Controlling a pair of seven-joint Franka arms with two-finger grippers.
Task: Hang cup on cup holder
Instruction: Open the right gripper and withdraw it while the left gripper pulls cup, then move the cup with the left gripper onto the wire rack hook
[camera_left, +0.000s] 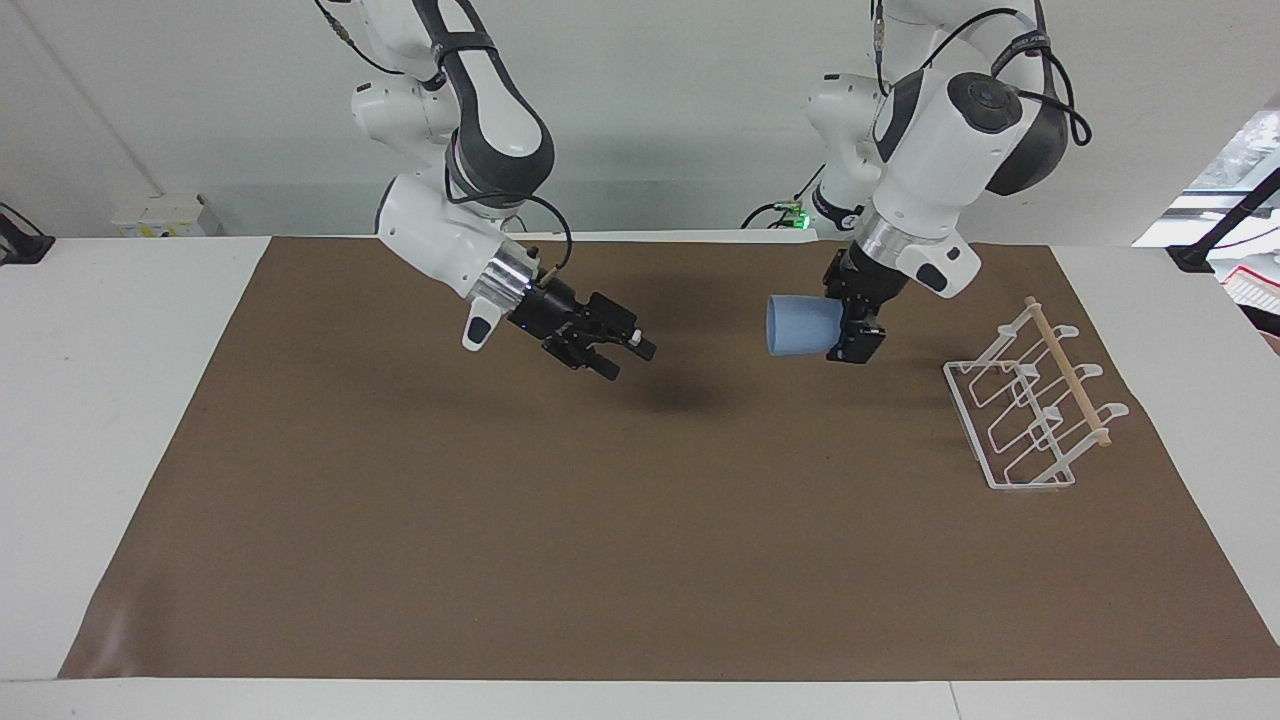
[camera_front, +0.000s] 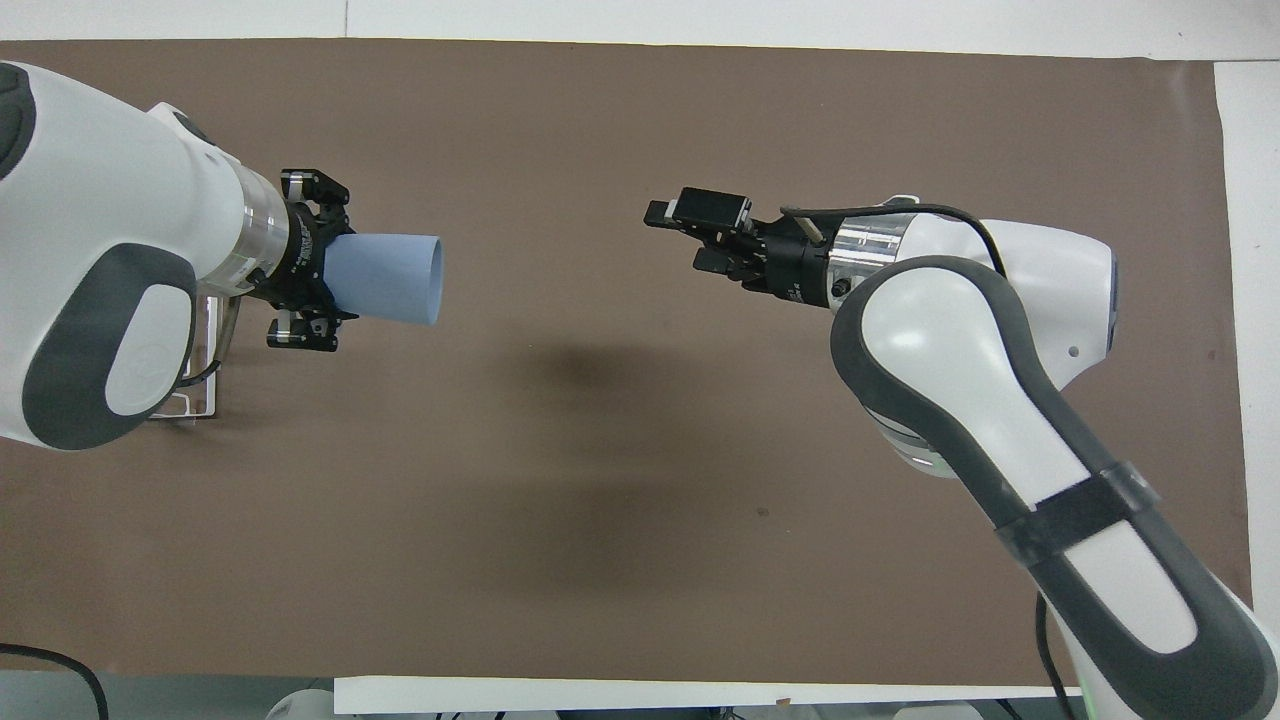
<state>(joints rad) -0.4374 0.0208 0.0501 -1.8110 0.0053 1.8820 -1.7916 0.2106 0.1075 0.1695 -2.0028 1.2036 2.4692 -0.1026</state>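
My left gripper (camera_left: 851, 327) is shut on the base of the light-blue cup (camera_left: 796, 326) and holds it on its side in the air, mouth toward the right arm's end. It is over the mat beside the white wire cup holder (camera_left: 1032, 410), apart from it. In the overhead view the cup (camera_front: 388, 278) sticks out of the left gripper (camera_front: 322, 262), and my left arm hides all but a corner of the cup holder (camera_front: 198, 404). My right gripper (camera_left: 628, 360) is open and empty over the middle of the mat; it also shows in the overhead view (camera_front: 680, 238).
A brown mat (camera_left: 640, 540) covers most of the white table (camera_left: 120, 400). The cup holder stands near the mat's edge at the left arm's end, its wooden rod (camera_left: 1068, 371) on top.
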